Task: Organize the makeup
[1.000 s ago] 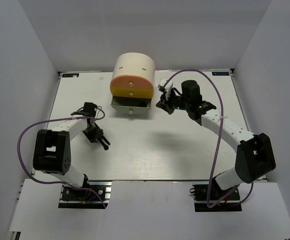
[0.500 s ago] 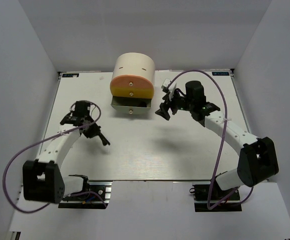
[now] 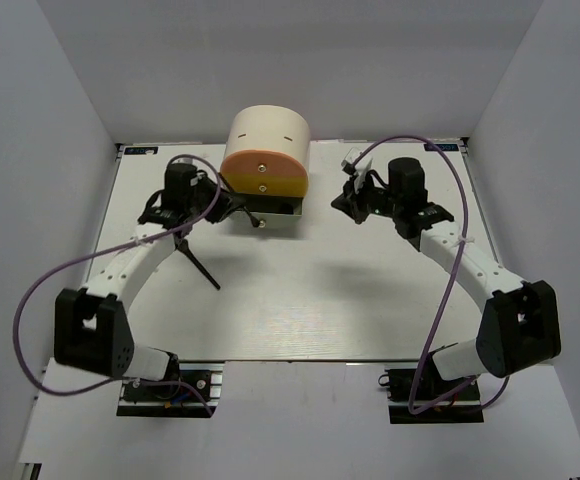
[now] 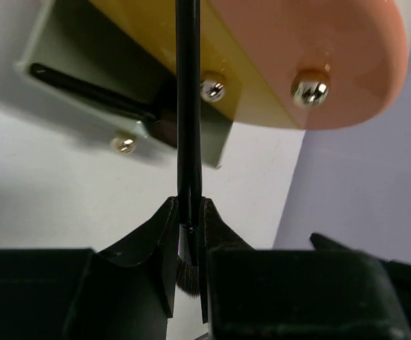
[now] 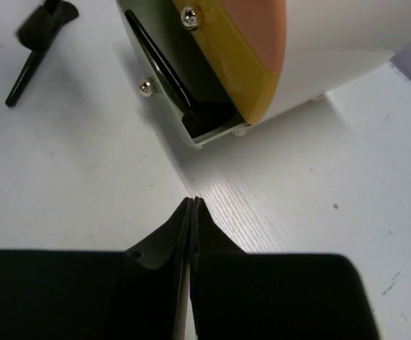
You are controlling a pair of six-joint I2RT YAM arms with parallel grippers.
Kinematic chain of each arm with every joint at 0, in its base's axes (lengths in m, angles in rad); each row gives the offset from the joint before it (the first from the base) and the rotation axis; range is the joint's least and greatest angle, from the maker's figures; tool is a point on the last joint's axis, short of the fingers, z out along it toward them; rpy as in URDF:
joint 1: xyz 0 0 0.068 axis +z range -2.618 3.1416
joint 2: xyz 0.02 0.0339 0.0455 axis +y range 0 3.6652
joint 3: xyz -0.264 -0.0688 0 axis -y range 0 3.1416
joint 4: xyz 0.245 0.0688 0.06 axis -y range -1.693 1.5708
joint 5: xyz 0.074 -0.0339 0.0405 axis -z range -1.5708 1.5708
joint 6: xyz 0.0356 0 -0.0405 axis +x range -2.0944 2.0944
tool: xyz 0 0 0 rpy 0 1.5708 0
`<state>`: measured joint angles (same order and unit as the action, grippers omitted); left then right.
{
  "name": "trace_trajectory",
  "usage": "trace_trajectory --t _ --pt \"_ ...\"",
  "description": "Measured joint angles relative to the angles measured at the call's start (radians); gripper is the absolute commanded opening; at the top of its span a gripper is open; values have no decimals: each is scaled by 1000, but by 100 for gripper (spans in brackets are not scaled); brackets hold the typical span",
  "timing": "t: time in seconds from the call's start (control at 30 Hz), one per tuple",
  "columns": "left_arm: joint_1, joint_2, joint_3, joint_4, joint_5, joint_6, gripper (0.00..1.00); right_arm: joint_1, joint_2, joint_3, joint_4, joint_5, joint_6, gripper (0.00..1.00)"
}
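Observation:
My left gripper is shut on the thin black stick brush, gripping it at the bristle end. That end is by the open grey-green bottom drawer of the round cream box. A long black item lies inside that drawer. The black fan brush lies on the table below the left gripper. My right gripper is shut and empty, just right of the drawer. The other makeup is out of view.
The box has an orange drawer and a yellow one, both closed, each with a metal knob. White walls enclose the table on three sides. Purple cables loop over both arms.
My left arm has swung from the left middle of the table up to the open drawer, carrying the stick brush. My right gripper has drawn back from the drawer toward the right.

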<state>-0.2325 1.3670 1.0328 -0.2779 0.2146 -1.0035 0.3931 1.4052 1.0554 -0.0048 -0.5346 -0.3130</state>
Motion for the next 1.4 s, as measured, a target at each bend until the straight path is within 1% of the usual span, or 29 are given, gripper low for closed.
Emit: trace_trajectory --t 0.13,0.27,0.37,0.43,0.53,0.63,0.8,1.0,1.4 --pt "-67 127 100 55 -50 -116 0 -23 -6 0 1 1 23 0" --pt "-120 164 134 69 -126 -256 0 -39 -16 -6 5 5 40 0" --pt "-155 180 153 52 -204 -371 0 -48 -23 -7 8 7 49 0" --pt "-174 209 192 20 -247 -428 0 -55 -28 -11 11 7 54 0" --pt "-196 262 251 -15 -301 -494 0 -66 -38 -25 14 8 63 0" --pt "-213 292 267 -32 -341 -546 0 -74 -38 -33 21 8 70 0" --pt "-241 322 288 -89 -390 -598 0 -89 -40 -40 24 8 73 0" --pt "-261 322 283 -117 -426 -644 0 -103 -48 -54 32 7 76 0" --pt "-262 346 268 -131 -467 -676 0 -106 -50 -58 34 7 78 0"
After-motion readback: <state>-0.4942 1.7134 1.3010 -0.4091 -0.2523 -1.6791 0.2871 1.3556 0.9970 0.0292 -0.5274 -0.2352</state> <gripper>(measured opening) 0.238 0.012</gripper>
